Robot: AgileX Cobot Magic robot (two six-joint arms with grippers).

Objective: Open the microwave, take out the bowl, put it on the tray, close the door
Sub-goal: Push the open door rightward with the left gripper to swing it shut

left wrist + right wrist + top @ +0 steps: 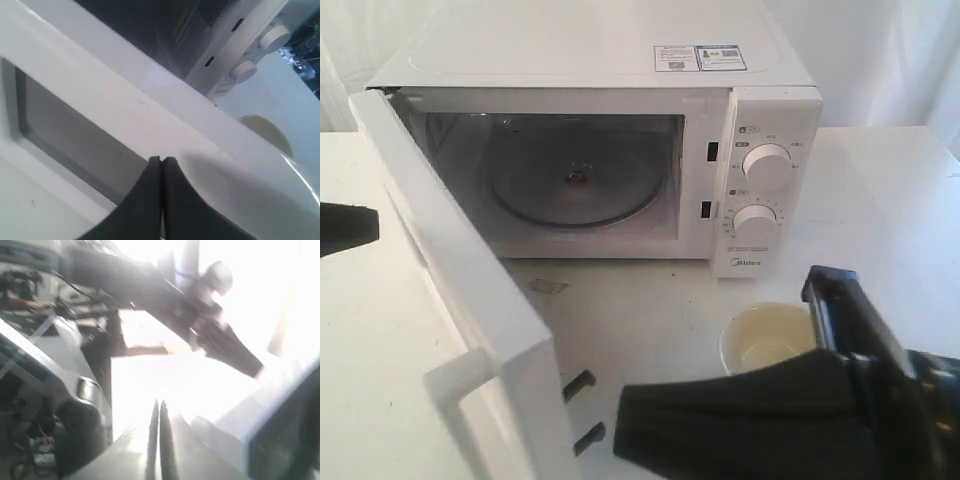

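Table (pixel 880 200): white surface filling the exterior view; everything here stands on it.
Microwave (pixel 570 50): upper half of the frame, cavity open to the camera.
Door (pixel 470 290): swung wide, running from the upper left corner of the cavity down to the lower left of the frame. It stands between the left edge of the frame and the cavity.
Right arm (pixel 770 420): black bulk across the lower right, reaching toward bottom centre and covering the table there.
Door window (pixel 65 130): grey pane in the left wrist view, left of the fingertips.
Turntable (pixel 575 180): round glass plate on the cavity floor, bare.
Bowl (pixel 767 338): cream-yellow, upright on the table at lower right centre, just in front of the knob panel and outside the cavity. The arm overlaps its right and lower rim. In the left wrist view the door edge hides part of it.
Handle (pixel 470 385): white bar on the door's outer face, lower left.
Left gripper (pixel 161 162): dark tip at the left edge of the exterior view, beyond the door; jaws pressed together, empty.
Right gripper (pixel 159 407): blurred and washed out; jaws appear closed to a thin slit, holding nothing.
Knobs (pixel 767 167): two, round, white, stacked on the right panel.
Stickers (pixel 700 57): two, on the top, upper centre-right.
Latch hooks (pixel 578 382): two dark prongs on the door's free edge, bottom centre.
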